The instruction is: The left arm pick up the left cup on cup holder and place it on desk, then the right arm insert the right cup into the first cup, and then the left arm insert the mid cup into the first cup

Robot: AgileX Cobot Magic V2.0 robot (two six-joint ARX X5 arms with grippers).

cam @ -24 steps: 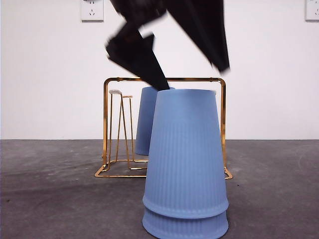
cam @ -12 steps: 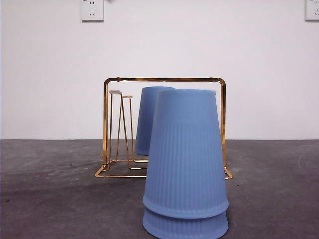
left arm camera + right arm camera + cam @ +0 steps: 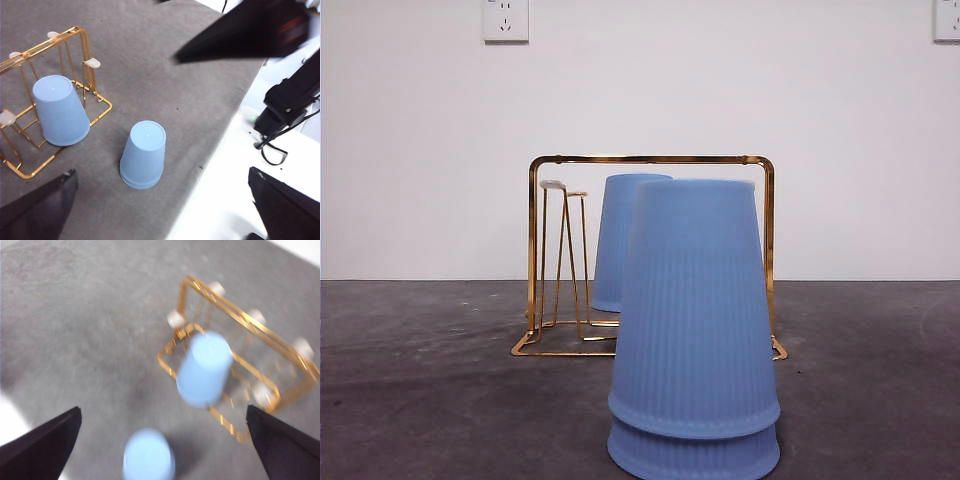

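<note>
Nearest in the front view: two pale blue ribbed plastic cups (image 3: 694, 330), upside down and nested, are standing on the dark grey matte desk (image 3: 420, 400). Only the lower cup's rim band (image 3: 694, 452) is showing under the outer one, and the picture's bottom edge is cutting it off. In the left wrist view the same stack (image 3: 143, 154) is sitting just beside the rack, not touching it; only a thin second rim at its foot is giving away the inner cup.

Behind it, the gold-coloured wire cup holder (image 3: 534, 240) is standing on the desk. The stack is covering most of its right half. One more pale blue cup (image 3: 616, 240) is sitting inverted on the holder, its right side hidden behind the stack. In the left wrist view that cup (image 3: 60, 111) is sitting over a peg that can't be seen; the bare white-tipped pegs (image 3: 92, 63) around it are empty.

Neither gripper is appearing in the front view. The left gripper (image 3: 165, 210) is hanging above the desk's edge, jaws spread wide, nothing between them; only its dark tips are in frame. The right gripper (image 3: 165, 450) is looking down on both stack and holder, jaws wide apart too, empty. That view is motion-blurred, so the pegs and wires are hard to make out.
</note>
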